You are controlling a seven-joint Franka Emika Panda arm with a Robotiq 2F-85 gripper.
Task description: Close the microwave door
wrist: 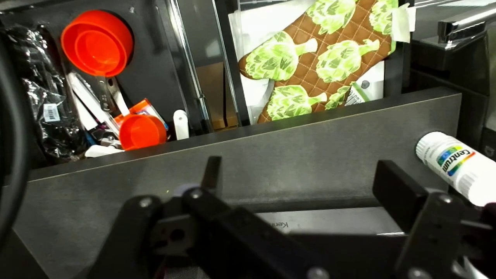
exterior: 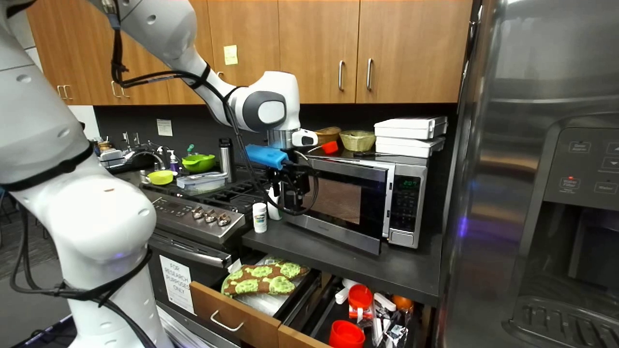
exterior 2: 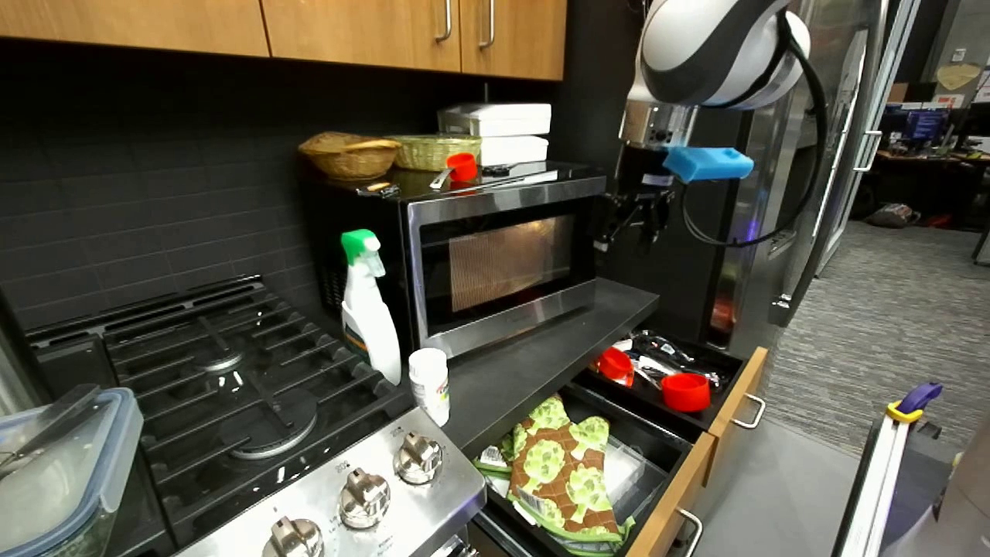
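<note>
White robot arm (exterior: 101, 212) stands nearest the lens at left in an exterior view, followed by the stove (exterior: 186, 220) and a white Centrum bottle (exterior: 259, 217) upright on the dark counter (exterior: 408, 266). Next comes the gripper (wrist: 305, 184), empty, fingers spread well apart in the wrist view; contact with the microwave door (exterior: 350, 208) cannot be told. Said door, rightward over the counter, stands ajar, free edge out from the control panel (exterior: 406, 203); steel refrigerator (exterior: 508, 63) at far right.
</note>
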